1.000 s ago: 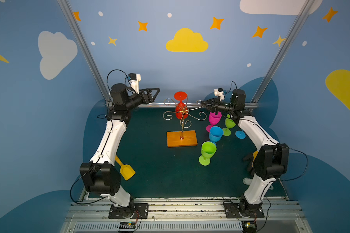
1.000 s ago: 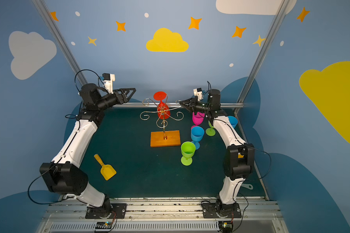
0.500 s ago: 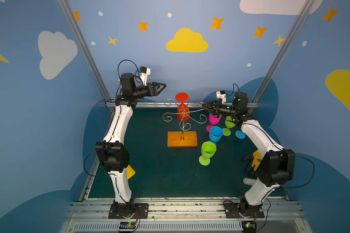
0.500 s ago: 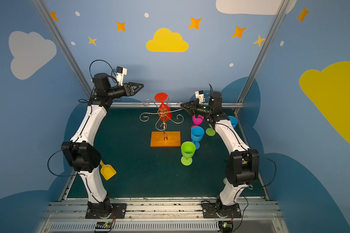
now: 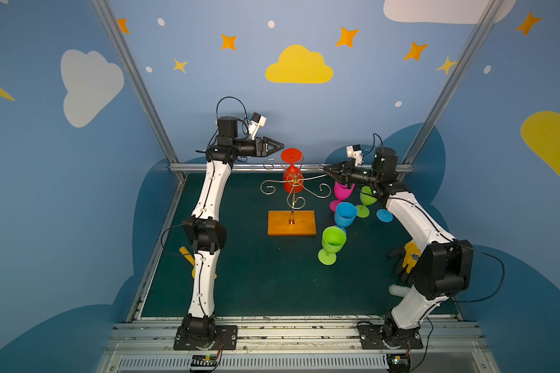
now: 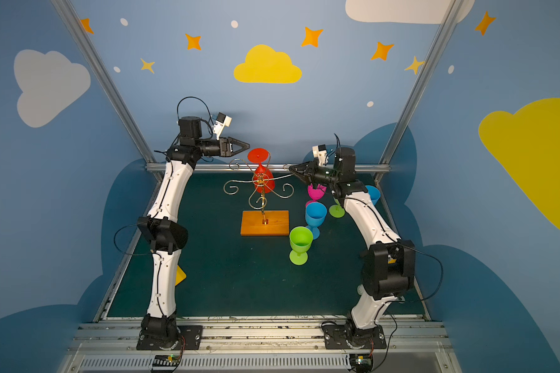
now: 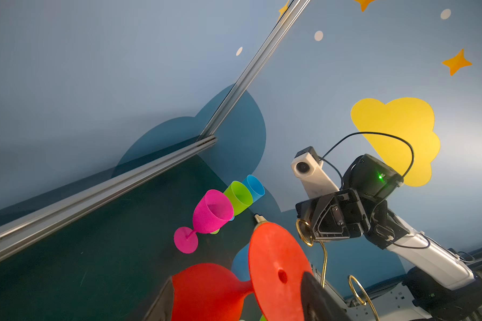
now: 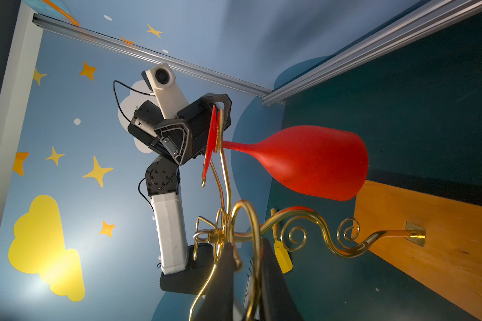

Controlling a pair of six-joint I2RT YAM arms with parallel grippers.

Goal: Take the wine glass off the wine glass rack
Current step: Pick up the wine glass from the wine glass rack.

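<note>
The red wine glass [image 5: 292, 182] hangs on the wine glass rack [image 5: 301, 226] right at the tips of the open left gripper [image 5: 280, 146]; a crooked pull could yank the rack out of the pinch of the right gripper [image 5: 326, 168].

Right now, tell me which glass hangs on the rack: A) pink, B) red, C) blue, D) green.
B: the red glass hangs upside down, its foot caught on a curled arm of the rack.
</note>
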